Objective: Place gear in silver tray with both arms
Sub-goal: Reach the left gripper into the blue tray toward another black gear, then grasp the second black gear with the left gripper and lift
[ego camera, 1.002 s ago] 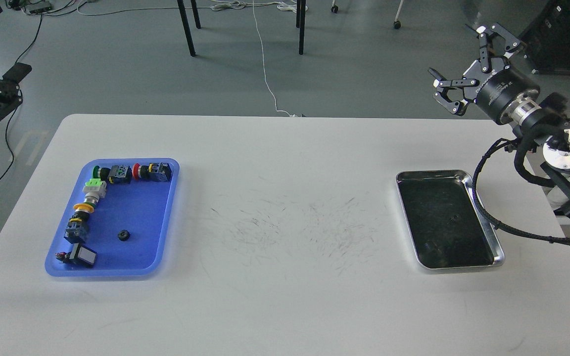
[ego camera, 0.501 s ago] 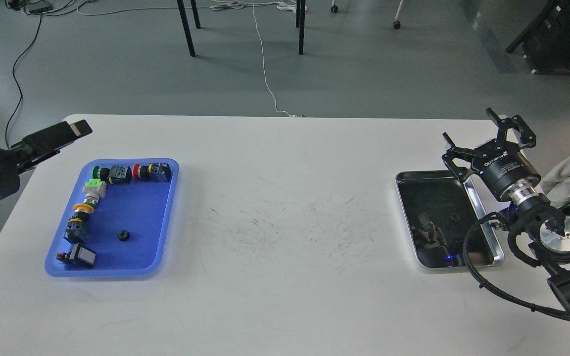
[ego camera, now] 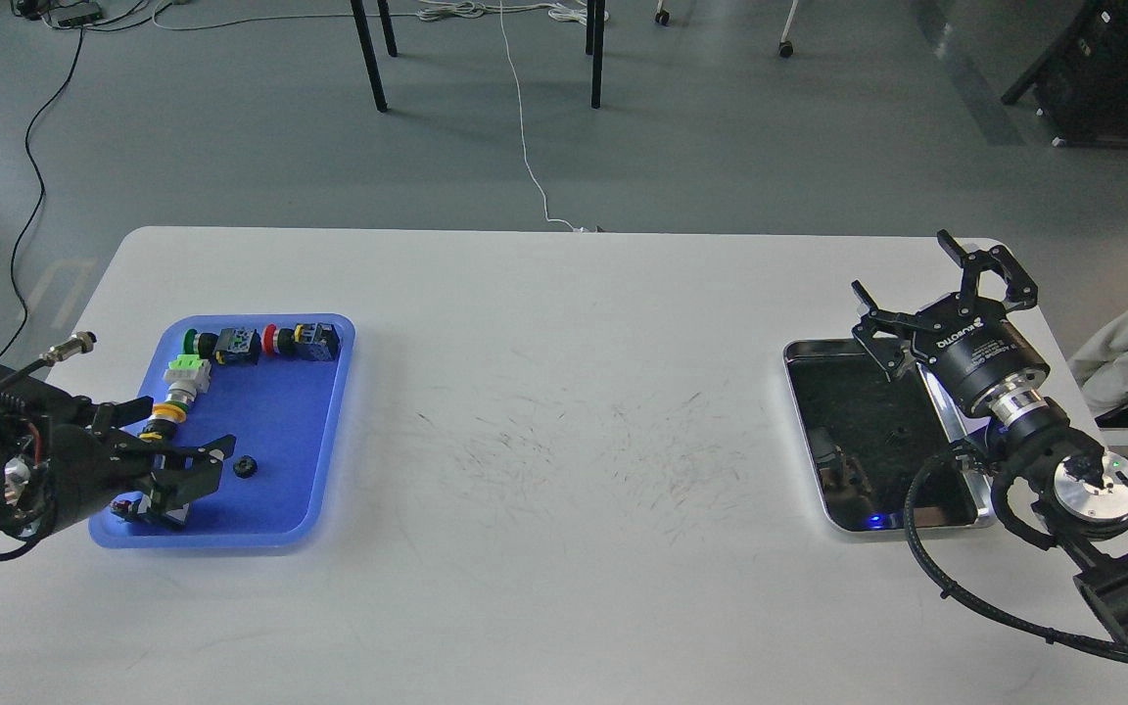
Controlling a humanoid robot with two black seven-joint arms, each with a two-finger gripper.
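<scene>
The left gripper has its jaws spread, the two dark fingers pointing right with nothing between them, and it now hangs over the near left part of the blue tray; half a second ago it was still outside the tray's far left corner, and a second ago it was up at the picture's edge, so the arm has swung in and down toward the parts. The gear, a small black toothed disc, lies alone on the tray's bare blue floor just right of those fingertips, apart from them and unmoved over the last second. Left of it, the row of push-button switches runs down the tray's left side and along its far edge, and the gripper's body covers the nearest ones, so a careless close could catch a switch instead. The right gripper also stands with jaws wide apart and empty; it has dropped from high beyond the table's far right corner to hover at the far right corner of the silver tray, shifting only slightly in the last half second. That tray holds no gear yet, only dark reflections. My reading is that the left arm is lining up to pick, while the right waits at the tray, perhaps to receive the gear.
</scene>
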